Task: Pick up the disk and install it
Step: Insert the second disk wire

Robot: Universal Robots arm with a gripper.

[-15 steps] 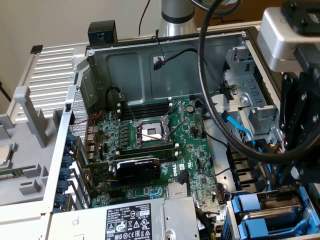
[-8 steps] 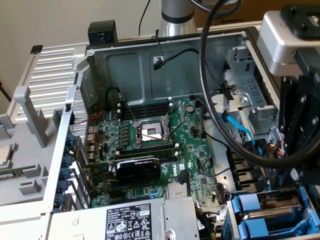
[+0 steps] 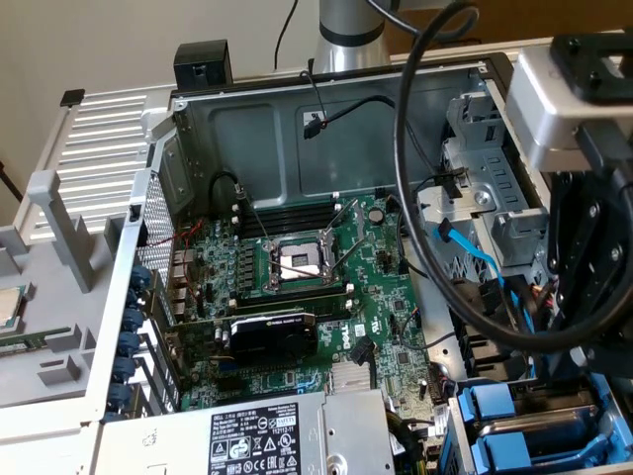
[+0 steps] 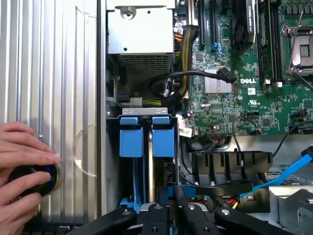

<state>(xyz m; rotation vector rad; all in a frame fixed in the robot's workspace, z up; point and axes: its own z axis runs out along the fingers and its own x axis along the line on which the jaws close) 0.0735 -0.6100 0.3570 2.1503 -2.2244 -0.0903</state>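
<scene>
The disk [image 4: 138,171] stands edge-on in the drive bay at the case's corner, its bright blue rails and blue tabs showing with a thin silver strip between them. My gripper [image 4: 168,193] sits right over its near end, black fingers [image 4: 157,215] drawn close together above and to the right of the disk's edge. In the exterior view the gripper [image 3: 598,341] hangs at the far right above the bay, where the blue rails and grey face of the disk [image 3: 539,424] show below it.
A person's hand [image 4: 22,166] rests on a black round knob on the ribbed case panel. The power supply box [image 3: 267,435], the green motherboard [image 3: 326,297], looping black cables [image 3: 415,198] and a blue data cable [image 3: 475,262] crowd around the bay.
</scene>
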